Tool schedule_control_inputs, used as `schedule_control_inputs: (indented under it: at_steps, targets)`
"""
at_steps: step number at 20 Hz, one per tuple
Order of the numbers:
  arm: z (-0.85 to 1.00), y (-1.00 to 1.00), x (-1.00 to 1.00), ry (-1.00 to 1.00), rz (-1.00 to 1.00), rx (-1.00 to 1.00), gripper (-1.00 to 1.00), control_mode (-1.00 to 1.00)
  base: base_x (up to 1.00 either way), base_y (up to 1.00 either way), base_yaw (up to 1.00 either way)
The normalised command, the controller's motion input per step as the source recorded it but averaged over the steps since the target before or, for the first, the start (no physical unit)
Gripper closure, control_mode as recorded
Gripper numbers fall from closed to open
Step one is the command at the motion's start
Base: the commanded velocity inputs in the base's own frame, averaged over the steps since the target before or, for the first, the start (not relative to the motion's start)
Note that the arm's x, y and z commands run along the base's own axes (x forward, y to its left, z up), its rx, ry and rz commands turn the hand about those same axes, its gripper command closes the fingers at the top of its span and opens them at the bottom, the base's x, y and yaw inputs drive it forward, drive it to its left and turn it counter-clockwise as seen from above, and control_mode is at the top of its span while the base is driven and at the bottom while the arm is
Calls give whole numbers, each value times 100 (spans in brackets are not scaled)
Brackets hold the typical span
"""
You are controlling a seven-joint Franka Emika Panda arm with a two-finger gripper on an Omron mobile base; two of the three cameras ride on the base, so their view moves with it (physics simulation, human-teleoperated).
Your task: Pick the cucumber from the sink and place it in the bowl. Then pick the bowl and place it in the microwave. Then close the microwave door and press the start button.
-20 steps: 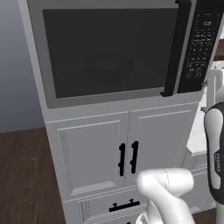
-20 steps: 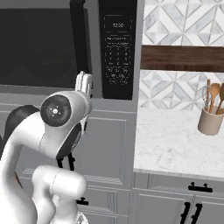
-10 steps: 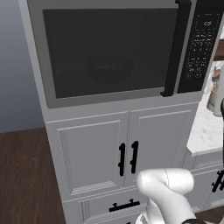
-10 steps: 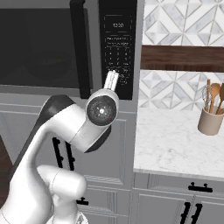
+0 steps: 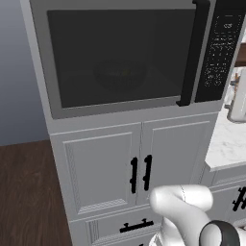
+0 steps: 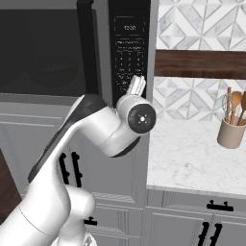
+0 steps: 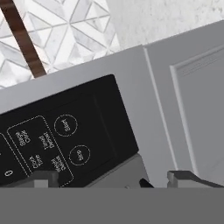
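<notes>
Hand view looks straight along the gripper (image 7: 113, 177), whose two grey finger tips stand spread wide apart at 6 o'clock, nothing between them, just short of the black keypad panel (image 7: 65, 140) of the microwave (image 7: 127, 70). Two round buttons sit on that panel toward 9 o'clock of the tips, with grey cabinet face at 3 o'clock and patterned wall tile at 12. From the right base view the white arm (image 6: 72, 158) rises from 7 o'clock, and its wrist ends near the lower part of the keypad. Beyond it the microwave door (image 5: 120, 57) is shut, its long black bar handle (image 5: 192, 53) upright beside the keypad. Through the dark glass the bowl (image 5: 120, 74) shows faintly inside the microwave, with a yellowish trace that may be the cucumber; I cannot tell for sure. Farthest, at 3 o'clock, a utensil holder (image 6: 231, 132) stands on the marble counter (image 6: 192, 158).
</notes>
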Motion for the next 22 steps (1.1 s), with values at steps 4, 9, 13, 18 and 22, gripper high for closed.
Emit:
schedule_control_inputs:
  at_steps: [4, 9, 13, 18, 22]
  targets:
    - [-6, 0, 2, 0, 7, 9, -100, -100, 0, 0, 0]
    - [-2, 3, 0, 0, 4, 7, -100, -100, 0, 0, 0]
    - [-1, 10, 0, 0, 1, 3, -100, -100, 0, 0, 0]
    - [-3, 13, 0, 0, 0, 3, -100, -100, 0, 0, 0]
    - [-4, 9, 1, 1, 0, 2, -100, -100, 0, 0, 0]
